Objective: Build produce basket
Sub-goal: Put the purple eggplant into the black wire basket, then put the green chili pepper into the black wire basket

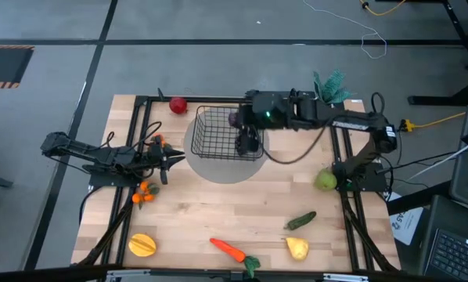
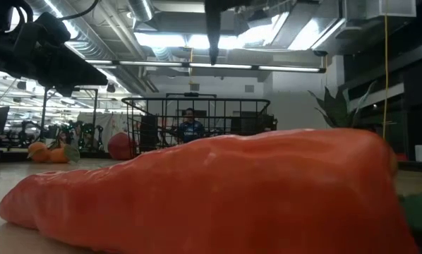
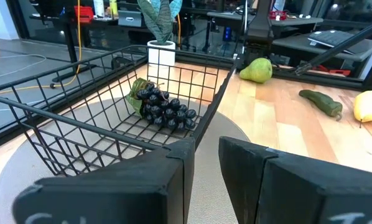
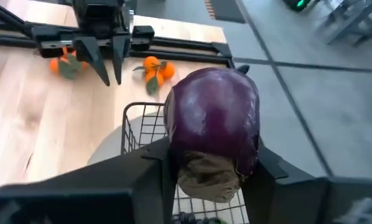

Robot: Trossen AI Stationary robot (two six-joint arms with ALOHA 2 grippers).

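Right wrist view: purple eggplant [image 4: 214,118] clamped between right fingers [image 4: 155,171], above basket [image 4: 139,134].

Purple eggplant [image 4: 214,118], black wire basket [image 1: 218,135], red apple [image 1: 178,105], orange carrot [image 1: 228,250].

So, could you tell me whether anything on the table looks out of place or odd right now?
Nothing looks spilled or damaged. The basket sits upright with the grapes inside, and the right gripper holds the eggplant over it. The remaining produce lies scattered on the table, which fits a basket only partly filled.
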